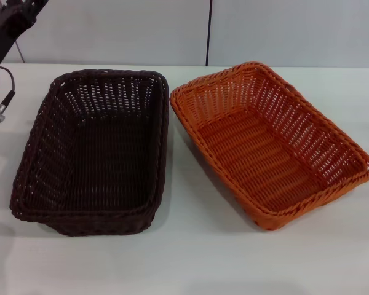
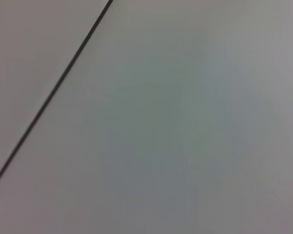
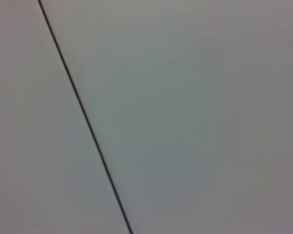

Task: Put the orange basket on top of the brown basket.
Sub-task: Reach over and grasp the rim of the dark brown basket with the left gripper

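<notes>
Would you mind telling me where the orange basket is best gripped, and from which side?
Probably the braided rim of the orange basket, taken from above on its long right-hand side, away from the brown basket. The rim is the one firm, raised edge; the sloped openwork walls give little to pinch, and that side has bare table beside it.

Both the orange basket (image 1: 270, 144) and brown basket (image 1: 92, 153) look woven, slightly glossy plastic wicker.
</notes>
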You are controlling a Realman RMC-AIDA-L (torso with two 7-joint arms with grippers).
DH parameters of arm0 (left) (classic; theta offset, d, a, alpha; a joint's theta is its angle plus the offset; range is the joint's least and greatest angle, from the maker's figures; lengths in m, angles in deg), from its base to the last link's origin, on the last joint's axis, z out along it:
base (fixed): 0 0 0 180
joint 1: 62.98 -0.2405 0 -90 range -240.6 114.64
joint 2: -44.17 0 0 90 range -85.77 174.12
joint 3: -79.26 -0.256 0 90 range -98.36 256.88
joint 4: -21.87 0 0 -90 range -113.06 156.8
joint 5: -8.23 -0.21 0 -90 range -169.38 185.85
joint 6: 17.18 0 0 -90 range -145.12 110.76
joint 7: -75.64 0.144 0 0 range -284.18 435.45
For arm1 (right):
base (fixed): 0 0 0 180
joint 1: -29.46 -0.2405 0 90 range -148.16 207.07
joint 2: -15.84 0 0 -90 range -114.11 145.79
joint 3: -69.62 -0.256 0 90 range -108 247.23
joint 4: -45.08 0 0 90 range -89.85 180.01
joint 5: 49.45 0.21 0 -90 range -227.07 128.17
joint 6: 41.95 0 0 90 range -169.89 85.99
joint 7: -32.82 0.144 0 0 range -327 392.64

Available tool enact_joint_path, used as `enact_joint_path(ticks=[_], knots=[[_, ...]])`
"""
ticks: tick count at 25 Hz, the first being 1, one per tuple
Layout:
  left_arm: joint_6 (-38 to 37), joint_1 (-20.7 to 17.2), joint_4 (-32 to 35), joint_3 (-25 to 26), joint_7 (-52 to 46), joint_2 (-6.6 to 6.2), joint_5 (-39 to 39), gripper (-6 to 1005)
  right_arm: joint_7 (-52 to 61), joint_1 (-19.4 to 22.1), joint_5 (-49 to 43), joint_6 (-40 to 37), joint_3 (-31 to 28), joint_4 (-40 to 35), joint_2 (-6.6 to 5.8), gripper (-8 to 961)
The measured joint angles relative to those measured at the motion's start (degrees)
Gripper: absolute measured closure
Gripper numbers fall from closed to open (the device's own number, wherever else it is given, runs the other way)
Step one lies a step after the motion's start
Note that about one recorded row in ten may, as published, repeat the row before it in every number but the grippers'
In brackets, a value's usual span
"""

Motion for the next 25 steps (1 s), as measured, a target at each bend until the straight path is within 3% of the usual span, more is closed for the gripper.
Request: enact_joint_path(ticks=[9,12,15,16,17,18,20,22,23,25], knots=[[-1.0,0.2,-1.1,-5.1,-2.6,-0.13,-0.1,139,0.1,1.8,-0.1,-0.1,0.1,0.0,0.16,119],[-6.9,0.1,-4.5,-10.8,-8.1,-1.27,-0.1,139,0.1,2.1,-0.1,-0.1,0.1,0.3,0.16,120],[-8.3,-0.1,-5.8,-13.2,-10.2,-1.96,-0.1,139,0.1,2.3,-0.1,0.0,0.1,0.3,0.15,120],[-8.9,-0.2,-6.5,-14.9,-11.8,-2.75,-0.1,139,0.1,2.3,-0.1,0.0,0.1,0.4,0.16,120],[-9.5,-0.2,-7.3,-17.3,-15.2,-4.39,-0.7,139,0.2,2.4,-0.1,0.0,0.3,0.5,0.15,120],[-9.5,-0.2,-7.3,-17.3,-15.2,-4.39,-0.7,139,0.2,2.4,-0.1,0.0,0.3,0.5,0.15,120],[-10.5,0.0,-8.4,-19.4,-20.4,-6.37,-3.5,139,0.2,2.4,-0.1,0.0,0.6,0.8,0.16,120],[-11.2,0.4,-11.2,-20.4,-31.7,-9.13,-13.5,139,0.2,2.4,-0.1,-0.1,0.8,1.2,0.33,120],[-11.2,0.4,-11.2,-20.4,-31.7,-9.13,-13.5,139,0.2,2.4,-0.1,-0.1,0.8,1.2,0.33,119],[-10.9,0.3,-14.3,-20.3,-40.3,-10.78,-21.2,139,0.2,2.4,-0.1,-0.2,0.8,1.4,0.41,119]])
